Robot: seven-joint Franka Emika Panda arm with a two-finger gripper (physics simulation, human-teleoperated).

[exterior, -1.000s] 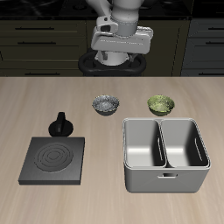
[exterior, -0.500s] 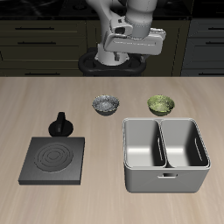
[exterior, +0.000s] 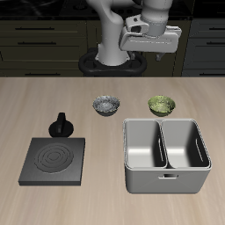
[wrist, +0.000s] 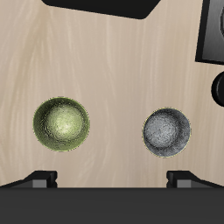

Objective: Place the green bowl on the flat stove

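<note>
The green bowl point(exterior: 161, 105) stands upright and empty on the table, just behind the grey bin; in the wrist view point(wrist: 62, 122) its mottled olive inside shows. The flat stove point(exterior: 54, 160) is a black square slab with pale rings, near the table's front edge and far from the bowl; one edge of it shows in the wrist view point(wrist: 213, 31). My gripper point(exterior: 149, 51) hangs high above the back of the table, behind and above the green bowl. It is open and empty, and both fingertips point(wrist: 39, 179) show wide apart.
A grey-white speckled bowl point(exterior: 106, 106) stands beside the green bowl and also shows in the wrist view point(wrist: 166, 131). A black control knob point(exterior: 61, 125) stands just behind the stove. The grey two-compartment bin point(exterior: 167, 181) sits in front of the green bowl.
The arm has swung sideways at the back of the table, from above the speckled bowl's side toward the green bowl's side. Nothing on the table has moved.
</note>
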